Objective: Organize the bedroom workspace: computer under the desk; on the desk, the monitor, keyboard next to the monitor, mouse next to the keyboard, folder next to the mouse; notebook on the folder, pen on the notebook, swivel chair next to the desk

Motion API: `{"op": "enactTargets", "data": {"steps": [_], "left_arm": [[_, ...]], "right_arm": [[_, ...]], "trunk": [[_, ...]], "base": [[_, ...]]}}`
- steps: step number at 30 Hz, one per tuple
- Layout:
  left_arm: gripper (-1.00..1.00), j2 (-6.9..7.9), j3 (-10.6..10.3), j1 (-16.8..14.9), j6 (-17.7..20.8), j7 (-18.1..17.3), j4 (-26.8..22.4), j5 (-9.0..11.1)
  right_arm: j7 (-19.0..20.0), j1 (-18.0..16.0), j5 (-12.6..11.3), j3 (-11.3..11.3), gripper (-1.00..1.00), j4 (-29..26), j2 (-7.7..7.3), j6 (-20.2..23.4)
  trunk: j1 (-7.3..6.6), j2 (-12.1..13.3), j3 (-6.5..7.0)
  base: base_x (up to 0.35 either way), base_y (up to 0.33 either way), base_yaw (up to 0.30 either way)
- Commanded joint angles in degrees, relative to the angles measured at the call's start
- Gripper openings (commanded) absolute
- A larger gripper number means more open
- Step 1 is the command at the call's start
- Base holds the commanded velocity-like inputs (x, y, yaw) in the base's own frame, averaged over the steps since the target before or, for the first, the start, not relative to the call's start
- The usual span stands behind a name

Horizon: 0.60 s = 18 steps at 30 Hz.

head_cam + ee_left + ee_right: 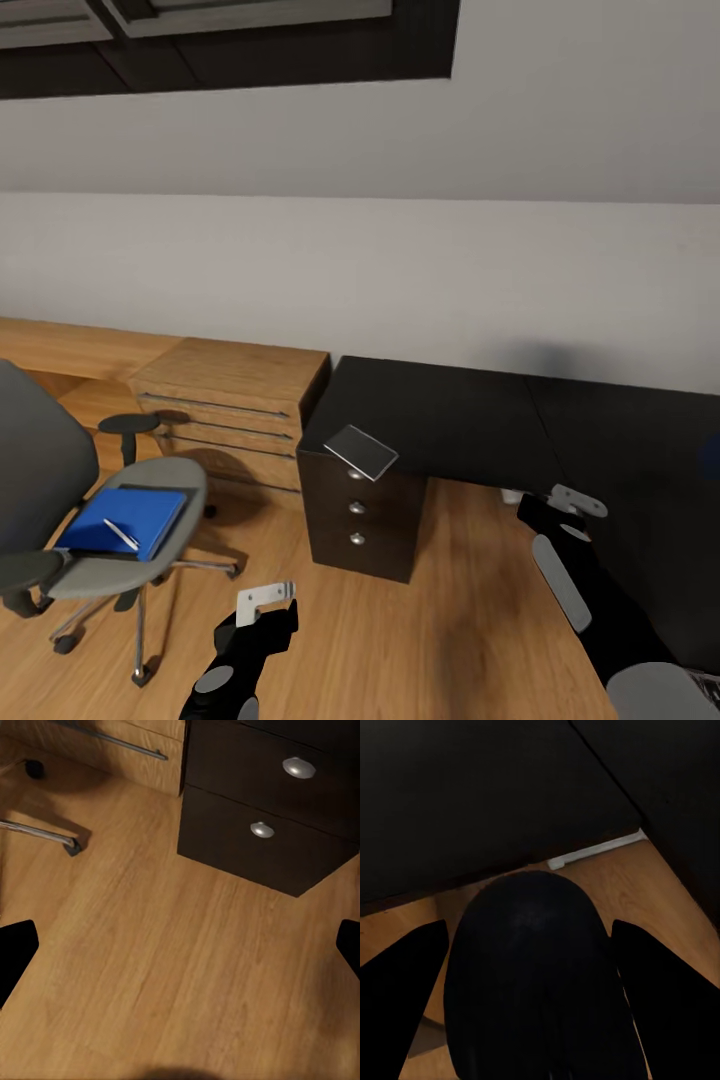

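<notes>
I have the right gripper (536, 1020) clamped on the mouse (532, 975), its fingers (401, 997) pressed to either side, held above the wood floor (430, 620) just off the desk's (450, 420) front edge. The left gripper (180, 945) hangs over bare floor with its fingers apart. The notebook (361, 451) lies at the desk's left front corner, overhanging the drawers. The folder (125, 520) rests on the swivel chair (110, 570) seat (the pen (121, 535) on top of it), beside the wooden chest (235, 410).
</notes>
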Motion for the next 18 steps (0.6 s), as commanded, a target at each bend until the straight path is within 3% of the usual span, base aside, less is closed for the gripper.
{"op": "enactTargets", "data": {"steps": [1, 7, 18], "left_arm": [[1.00, 0.02, -0.10, -0.04, 0.15, 0.55, -0.07, 0.60], [1.00, 0.02, -0.10, -0.04, 0.15, 0.53, -0.07, 0.60], [1.00, 0.02, -0.10, -0.03, 0.15, 0.55, -0.07, 0.60]], "right_arm": [[-0.48, -0.04, -0.33, 0.20, -1.00, -0.09, -0.09, 0.22], [-0.51, -0.04, -0.30, 0.09, -1.00, -0.02, -0.13, 0.16], [-0.36, -0.04, -0.27, -0.73, -1.00, 0.19, -0.27, 0.10]], "trunk": [[0.02, -0.05, -0.07], [0.02, -0.05, -0.07], [0.02, -0.05, -0.07]], "base": [[0.169, 0.117, -0.005], [0.106, 0.069, -0.061], [0.006, 0.003, -0.251]]}}
